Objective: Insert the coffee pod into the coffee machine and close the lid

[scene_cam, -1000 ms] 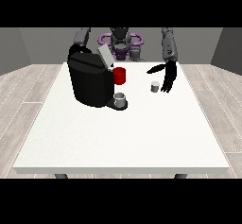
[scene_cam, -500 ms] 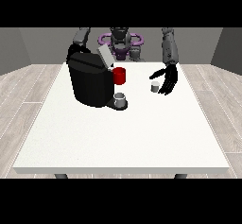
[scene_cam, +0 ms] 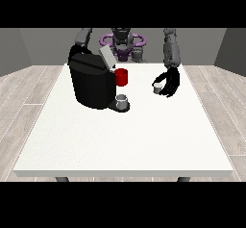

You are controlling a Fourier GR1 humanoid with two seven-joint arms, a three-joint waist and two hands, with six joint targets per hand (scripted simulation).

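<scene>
Grey coffee pod (scene_cam: 156,88): small, stubby cylinder, upright on the white table (scene_cam: 120,145), well right of the coffee machine (scene_cam: 92,82). Hand at the view's right (scene_cam: 170,82) sits against it, fingers curled around the pod's right side; can't tell if the pod is lifted off the surface. Machine is a black, bulky block with its lid (scene_cam: 106,57) tilted up, open. Red cup (scene_cam: 121,77) at its front, grey cup (scene_cam: 122,100) below on the drip base. Other hand hidden behind the machine.
</scene>
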